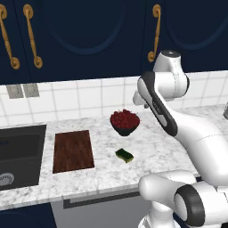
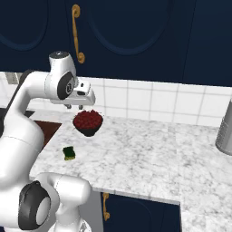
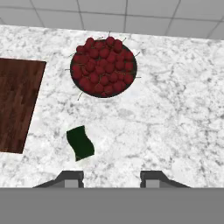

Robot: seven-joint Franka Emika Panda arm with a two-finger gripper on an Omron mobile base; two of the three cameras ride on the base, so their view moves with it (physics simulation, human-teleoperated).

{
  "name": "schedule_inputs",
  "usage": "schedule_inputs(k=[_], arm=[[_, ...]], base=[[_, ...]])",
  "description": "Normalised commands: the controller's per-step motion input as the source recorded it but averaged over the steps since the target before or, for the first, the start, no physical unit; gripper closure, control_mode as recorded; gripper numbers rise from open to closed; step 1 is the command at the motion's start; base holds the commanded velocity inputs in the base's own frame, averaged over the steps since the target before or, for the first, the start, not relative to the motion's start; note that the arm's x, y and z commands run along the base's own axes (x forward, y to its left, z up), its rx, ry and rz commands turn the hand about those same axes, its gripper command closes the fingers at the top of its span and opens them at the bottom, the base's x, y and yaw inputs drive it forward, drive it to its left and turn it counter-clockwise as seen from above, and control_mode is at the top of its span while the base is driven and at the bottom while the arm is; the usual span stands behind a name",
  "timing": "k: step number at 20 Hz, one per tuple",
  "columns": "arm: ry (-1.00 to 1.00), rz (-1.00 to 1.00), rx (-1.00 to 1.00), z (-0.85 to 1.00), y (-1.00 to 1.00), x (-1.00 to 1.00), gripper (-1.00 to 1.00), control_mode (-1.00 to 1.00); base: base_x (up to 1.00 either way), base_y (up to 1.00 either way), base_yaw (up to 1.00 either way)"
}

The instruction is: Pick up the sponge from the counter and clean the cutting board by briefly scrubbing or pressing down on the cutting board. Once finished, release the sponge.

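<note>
Two dark fingertips of the pincer (image 3: 111, 178) rise at the bottom of the hand view, holding nothing, spread wide apart, high above the worktop (image 3: 175, 131). Just above the left tip, lower left of centre in that frame, lies the sponge (image 3: 80, 142), flat and dark green side up, apart from everything else. It looks light, soft and squashy, so it should give under the tips; a pinch across its shorter sides, taken low on the block, seems the safest hold. Along the left edge lies the cutting board (image 3: 17, 103), thin and stiff. At upper centre stands the bowl of red fruit (image 3: 103, 66), near enough to bump.
</note>
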Motion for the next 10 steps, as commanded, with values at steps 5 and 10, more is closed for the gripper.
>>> schedule_inputs(k=[5, 10], arm=[[0.00, 0.06, 0.00, -0.15, 0.09, -0.10, -1.00, -1.00], [0.15, 0.15, 0.00, -0.52, 0.30, -0.02, -1.00, -1.00]], base=[[0.00, 0.00, 0.00], [0.00, 0.00, 0.00]])
